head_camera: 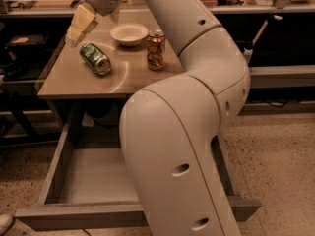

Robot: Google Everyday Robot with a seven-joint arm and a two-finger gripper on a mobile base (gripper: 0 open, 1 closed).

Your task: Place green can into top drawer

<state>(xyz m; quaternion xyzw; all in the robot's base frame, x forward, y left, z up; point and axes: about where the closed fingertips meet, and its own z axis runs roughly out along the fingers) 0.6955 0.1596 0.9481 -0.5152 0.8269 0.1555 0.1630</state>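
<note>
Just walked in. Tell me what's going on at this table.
The robot's arm is working on getting the green can into the top drawer. The can lies on its side on the table, not yet picked up. The gripper hovers up and to the left of it in the view. The drawer is pulled open below the tabletop. A white bowl and an upright orange-brown can stand further back.

Cream end effector point(84, 26) near green can point(95, 58)
</note>
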